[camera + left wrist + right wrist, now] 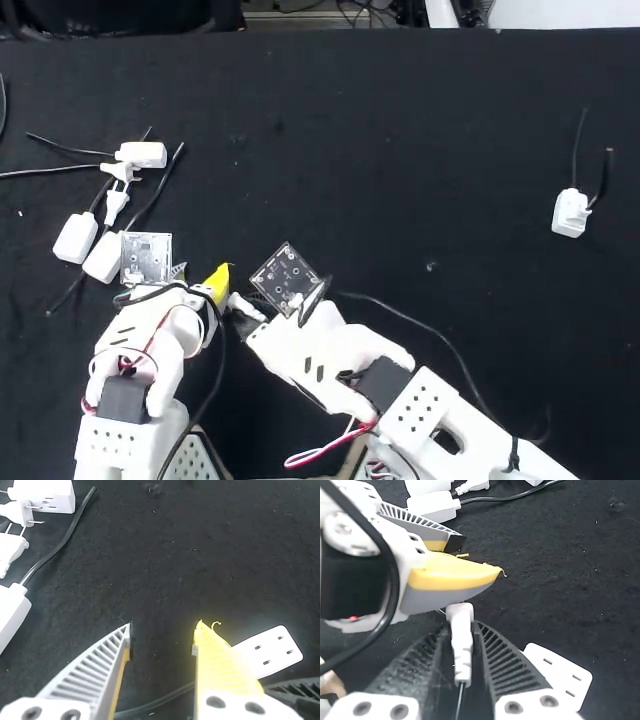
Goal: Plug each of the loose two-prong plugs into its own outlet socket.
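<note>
Low at the frame's left, the left arm (140,355) is bending forward over the black table (400,150), its left gripper (164,627) partly open and holding nothing. Above it, loose plugs and adapters (105,215) are lying clustered. Just right, the right arm (340,360) is leaning in from lower centre, the right gripper (461,630) pinching a white two-prong plug (461,647). A white socket block (562,675) is lying just beside it. A lone adapter (570,213) is sitting far right.

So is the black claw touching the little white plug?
Touching. The right wrist view shows the right gripper shut on the white plug, pressing against both its sides.
</note>
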Tool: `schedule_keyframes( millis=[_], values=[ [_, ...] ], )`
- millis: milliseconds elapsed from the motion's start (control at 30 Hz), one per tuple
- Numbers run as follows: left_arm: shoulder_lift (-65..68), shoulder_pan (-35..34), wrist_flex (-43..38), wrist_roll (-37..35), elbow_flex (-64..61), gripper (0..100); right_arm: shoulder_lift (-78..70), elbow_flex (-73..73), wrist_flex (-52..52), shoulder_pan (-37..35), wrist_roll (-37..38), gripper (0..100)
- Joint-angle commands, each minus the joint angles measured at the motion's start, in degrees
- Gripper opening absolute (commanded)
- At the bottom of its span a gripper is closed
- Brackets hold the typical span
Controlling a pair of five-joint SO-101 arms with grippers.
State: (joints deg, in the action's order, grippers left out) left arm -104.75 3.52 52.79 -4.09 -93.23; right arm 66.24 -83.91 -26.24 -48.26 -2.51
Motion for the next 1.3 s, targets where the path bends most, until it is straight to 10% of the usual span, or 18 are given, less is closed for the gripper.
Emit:
schedule_keyframes(
  millis=[0,600,1267],
  values=[
    [0.44,-0.13,0.35,0.09,-0.04,21,2.68,2.15,2.20,2.55,-0.18,1.1],
    [0.53,-0.66,0.88,0.44,0.57,21,0.13,18.68,-22.51,19.69,9.58,1.0],
    [0.44,-3.47,3.08,0.53,1.01,21,-55.87,65.89,-57.23,22.15,8.18,1.0]
  ],
)
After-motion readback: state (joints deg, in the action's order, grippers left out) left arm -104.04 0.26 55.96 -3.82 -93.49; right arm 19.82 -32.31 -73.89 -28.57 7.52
